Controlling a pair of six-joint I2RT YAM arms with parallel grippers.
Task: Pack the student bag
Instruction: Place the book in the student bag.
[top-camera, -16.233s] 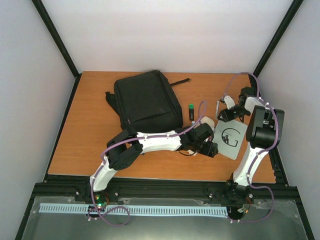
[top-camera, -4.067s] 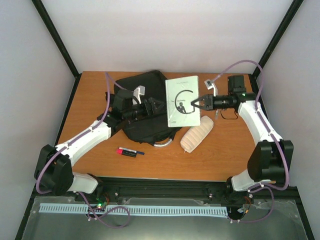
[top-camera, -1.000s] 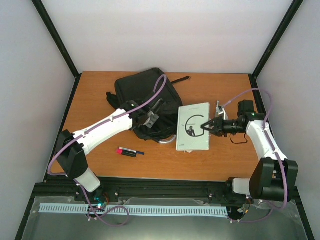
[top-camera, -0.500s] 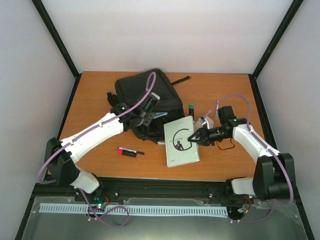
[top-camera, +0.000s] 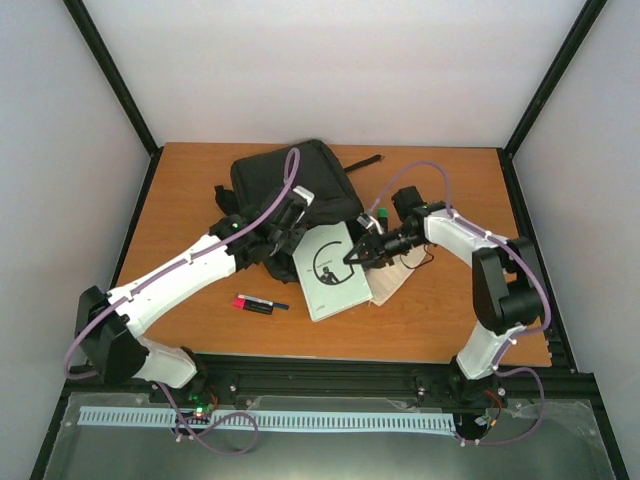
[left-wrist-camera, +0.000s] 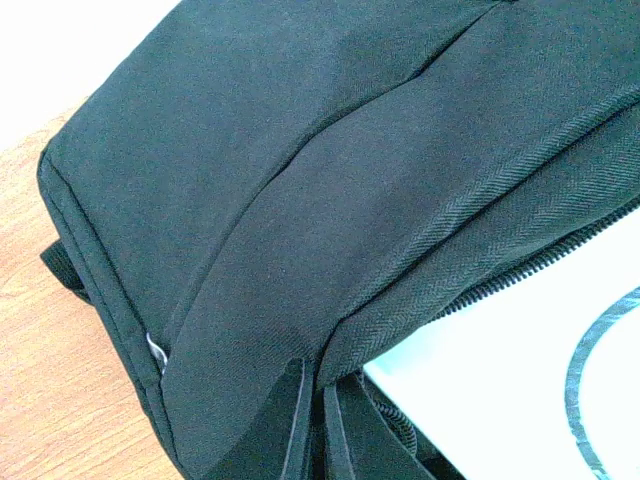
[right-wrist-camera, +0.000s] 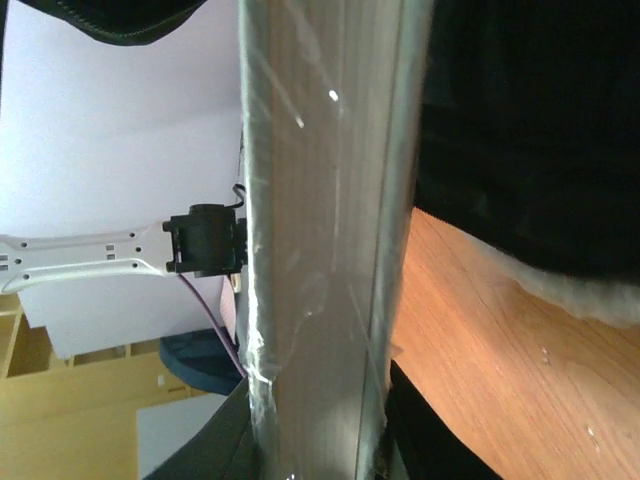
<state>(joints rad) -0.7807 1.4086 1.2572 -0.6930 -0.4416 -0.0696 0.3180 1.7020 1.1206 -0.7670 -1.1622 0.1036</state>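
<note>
– Looking for the bag first: where does it lie?

– Your large black soft fabric backpack (top-camera: 300, 180) sits on the orange wooden tabletop (top-camera: 180, 200), toward the rear and left of centre, with its zip mouth facing the near right.

– And the book?

– The thin white softcover book (top-camera: 333, 272), with a dark ring on its cover, lies just beside that mouth. Its long axis runs from the near side back toward the opening. In the left wrist view the cover sits right against the zip line; whether a corner is already inside, I cannot tell.

– Which arm do I move?

– The right one, I judge. Your right gripper (top-camera: 358, 254) has its jaws pinching the book's right edge, so the bag lies left of them and a little behind. Your left gripper (top-camera: 284, 236) has its jaws pressed together on the bag's fabric lip beside the zip. You would push the book lengthwise under that lip.

– Anything small nearby?

– A cream ribbed pouch (top-camera: 392, 284) lies partly under the book's right side. A red-and-black marker (top-camera: 260, 304) lies well apart, nearer you.
</note>
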